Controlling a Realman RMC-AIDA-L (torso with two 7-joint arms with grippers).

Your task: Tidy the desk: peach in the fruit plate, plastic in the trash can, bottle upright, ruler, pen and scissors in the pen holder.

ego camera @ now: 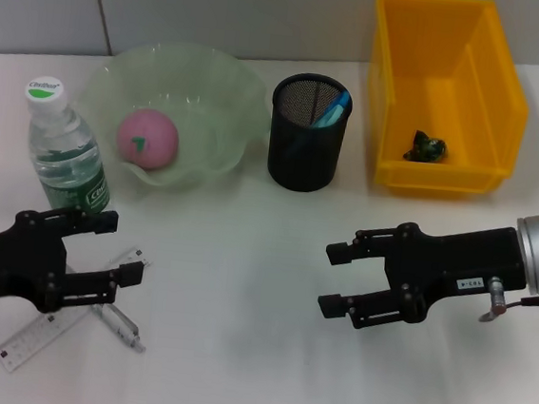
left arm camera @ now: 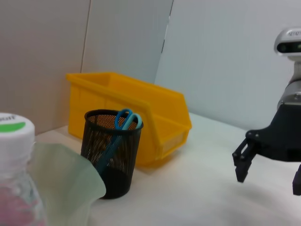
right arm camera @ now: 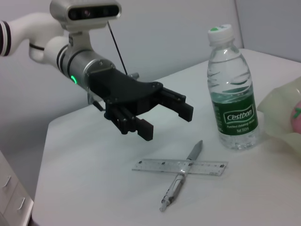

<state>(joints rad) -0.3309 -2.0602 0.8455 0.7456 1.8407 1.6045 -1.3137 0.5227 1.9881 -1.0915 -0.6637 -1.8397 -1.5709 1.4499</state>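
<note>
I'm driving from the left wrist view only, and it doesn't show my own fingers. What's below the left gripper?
Observer: The left gripper hovers with open fingers over a ruler with a pen lying across it, beside the upright bottle.
Operator: Good. I can see the right gripper open over the table and the scissors in the holder, but not inside the yellow bin. Is the plastic in there?
Observer: Yes, the head view shows a dark crumpled piece lying on the bin's floor.
</note>
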